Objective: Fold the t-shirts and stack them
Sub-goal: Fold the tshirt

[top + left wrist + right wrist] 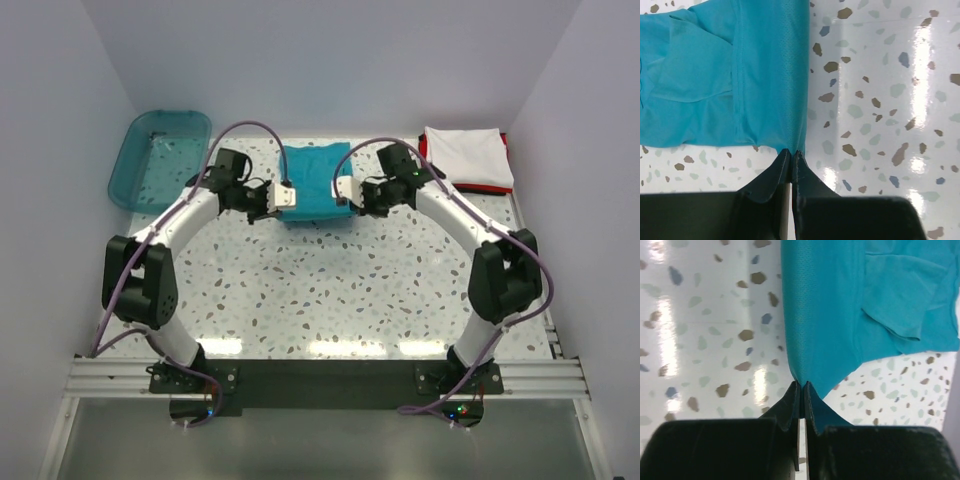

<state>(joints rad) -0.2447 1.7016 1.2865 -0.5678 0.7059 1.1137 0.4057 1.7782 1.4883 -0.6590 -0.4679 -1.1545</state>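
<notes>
Speckled table (330,290) between white walls, with the teal shirt (312,175) lying at the far middle, its sides already turned in to a narrow panel. Left gripper (791,152) is closed on the shirt's near left corner and right gripper (801,385) on the near right corner, jaws pinched tight on the cloth edge in both wrist views. White shirt (468,158) sits folded on a red shirt (423,148) at the far right corner; a bin (125,165) stands far left, well apart. The step in hand looks like the end-over-end fold. To do it well, both arms should lift together and only just clear of the table, keep the edge between them taut and level, carry it straight toward the far edge, and lay it square on the far hem before letting go. Uneven lift would likely skew the fold or drag the panel, and so thin a pinch could slip
</notes>
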